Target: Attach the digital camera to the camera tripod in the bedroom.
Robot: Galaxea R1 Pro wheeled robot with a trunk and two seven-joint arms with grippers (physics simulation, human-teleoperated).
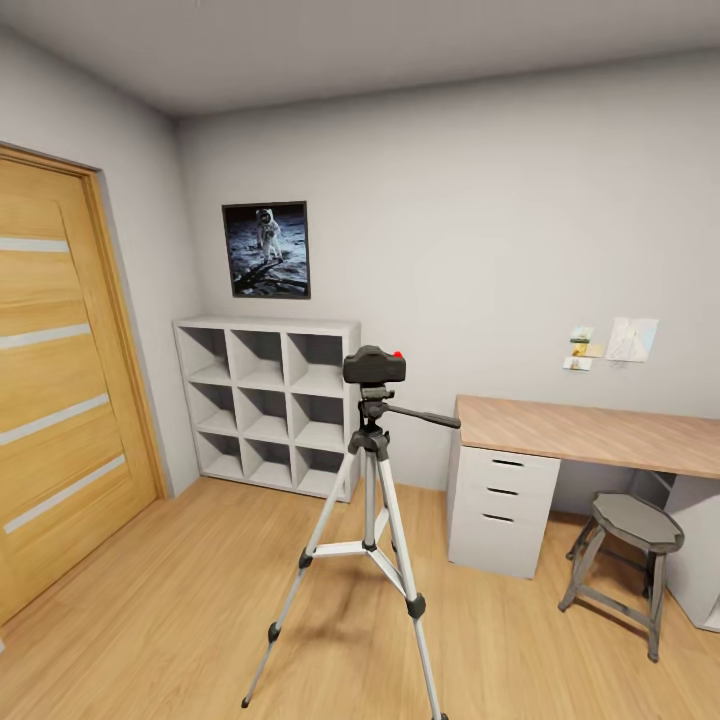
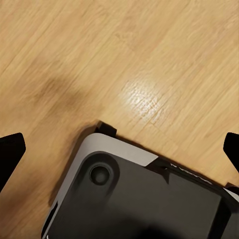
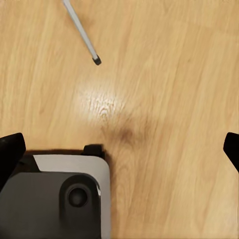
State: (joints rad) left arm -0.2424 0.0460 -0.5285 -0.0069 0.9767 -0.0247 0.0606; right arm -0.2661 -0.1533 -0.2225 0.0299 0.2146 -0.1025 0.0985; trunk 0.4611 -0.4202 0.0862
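Observation:
The camera tripod (image 1: 370,500) stands on the wood floor in the middle of the bedroom, silver legs spread and its pan handle (image 1: 425,417) pointing right. The black digital camera (image 1: 374,365), with a red button on top, sits upright on the tripod's head. In the left wrist view my left gripper (image 2: 119,149) hangs open over the floor, nothing between its fingertips (image 2: 11,149). In the right wrist view my right gripper (image 3: 119,152) is open too and empty, with one tripod leg and its foot (image 3: 96,60) on the floor beyond it.
An oak door (image 1: 60,380) is at the left. Grey cube shelves (image 1: 265,405) and an astronaut poster (image 1: 265,250) are on the far wall. A desk (image 1: 590,430) with drawers and a stool (image 1: 630,555) stand to the right. My base (image 2: 139,199) lies under both grippers.

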